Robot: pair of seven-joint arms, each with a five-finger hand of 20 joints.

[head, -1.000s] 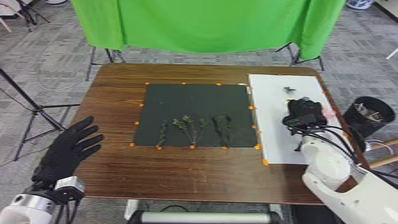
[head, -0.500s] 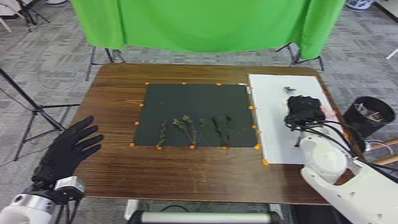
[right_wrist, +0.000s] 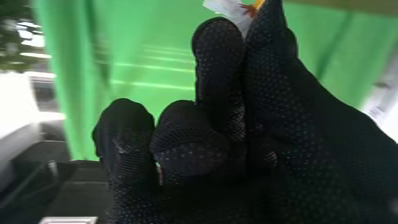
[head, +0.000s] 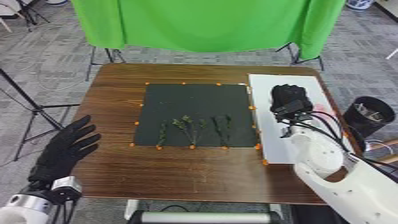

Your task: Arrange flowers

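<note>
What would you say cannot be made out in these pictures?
Head view: the white mat beneath the right hand, hidden by it.
Right wrist view: the rest of the pale thing, cut off by the edge.
Head view: which plants the green stems are, too small.

A green cloth (head: 204,25) hangs beyond the brown worktop (head: 115,115). On the grey floor (head: 62,90), a dark bin (head: 366,130) stands near the worktop's right side, a black tripod (head: 37,107) off to its left.
</note>
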